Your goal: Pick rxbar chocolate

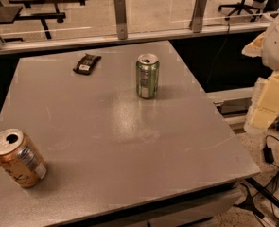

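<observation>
The rxbar chocolate (pixel 87 63) is a small flat dark bar with a white label patch. It lies flat just left of the middle of the grey table (pixel 129 126), near its back edge. My gripper is partly in view. Only a white and pale yellow part of it shows at the right edge of the frame, beyond the table's right side and well away from the bar.
A green can (pixel 147 75) stands upright right of the bar, at the back middle. An orange-brown can (pixel 17 158) stands upright at the front left corner. A glass barrier with metal posts (pixel 120 17) runs behind the table. Cables (pixel 271 174) lie on the floor at right.
</observation>
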{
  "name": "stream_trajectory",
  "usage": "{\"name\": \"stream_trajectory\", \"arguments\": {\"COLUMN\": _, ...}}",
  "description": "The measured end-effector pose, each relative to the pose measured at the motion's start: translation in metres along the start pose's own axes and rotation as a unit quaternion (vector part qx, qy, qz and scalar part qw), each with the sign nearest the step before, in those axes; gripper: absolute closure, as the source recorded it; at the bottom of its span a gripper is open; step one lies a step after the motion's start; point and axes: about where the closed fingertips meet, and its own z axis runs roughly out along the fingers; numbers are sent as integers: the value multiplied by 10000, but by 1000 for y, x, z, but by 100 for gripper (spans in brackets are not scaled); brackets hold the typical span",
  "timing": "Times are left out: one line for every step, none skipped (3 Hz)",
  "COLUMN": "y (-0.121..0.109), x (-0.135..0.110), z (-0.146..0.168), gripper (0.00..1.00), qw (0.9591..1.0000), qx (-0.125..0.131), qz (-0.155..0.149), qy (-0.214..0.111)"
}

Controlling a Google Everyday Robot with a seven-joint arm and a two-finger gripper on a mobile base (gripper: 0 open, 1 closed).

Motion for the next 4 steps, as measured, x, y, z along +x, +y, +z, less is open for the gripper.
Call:
{"name": "stream_trajectory", "arguments": {"y": 0, "x": 0, "z": 0, "gripper": 0, "qw": 10000, "qx": 0, "qz": 0, "qy": 0}}
{"name": "stream_trajectory", "arguments": {"y": 0, "x": 0, "z": 0, "gripper": 0, "qw": 10000, "qx": 0, "qz": 0, "qy": 0}}
{"name": "stream_trajectory", "arguments": {"y": -9, "x": -11, "z": 2, "gripper": 0, "qw": 9999, "qx": 40, "qz": -97, "qy": -90}}
{"name": "stream_trajectory", "arguments": {"y": -36, "x": -44, "z": 9, "gripper": 0, "qw": 9984, "qx": 133, "qz": -445, "qy": -333}}
